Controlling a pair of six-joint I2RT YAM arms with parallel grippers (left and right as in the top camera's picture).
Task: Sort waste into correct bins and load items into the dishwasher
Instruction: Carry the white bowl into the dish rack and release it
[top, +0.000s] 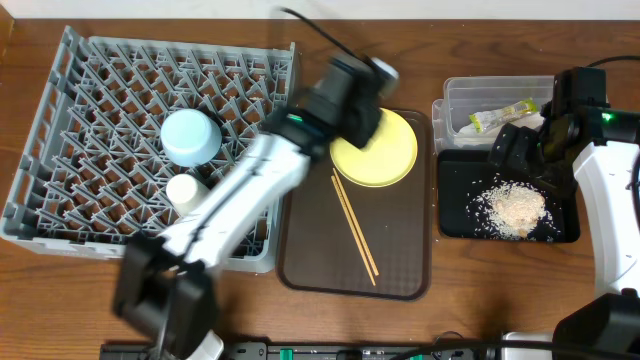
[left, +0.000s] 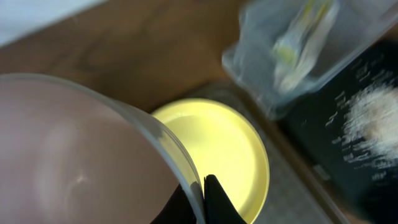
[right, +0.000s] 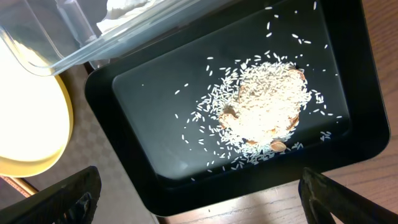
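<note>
- Waste binned, right edge: wrapper (top: 503, 116) in tub (top: 446, 110), rice (top: 518, 208) in black tray (top: 455, 200).
- Blue bowl (top: 190, 137), cup (top: 183, 190) in rack (top: 80, 90).
- Grips white bowl (left: 74, 155) in left hand (left: 203, 193); right hand (right: 199, 177) wide open, empty.
- Leaves plate (top: 385, 150), chopsticks (top: 355, 230) unloaded.

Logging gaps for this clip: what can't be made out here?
Left wrist: white bowl cut off by frame edges; snack wrapper blurred, print unreadable.
Right wrist: napkin cut off by top edge.
Overhead: left gripper motion-blurred, its fingers indistinct.

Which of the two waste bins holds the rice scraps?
The shallow black tray; rice scraps lie in it, whereas the clear tub holds a green-and-yellow wrapper.
</note>
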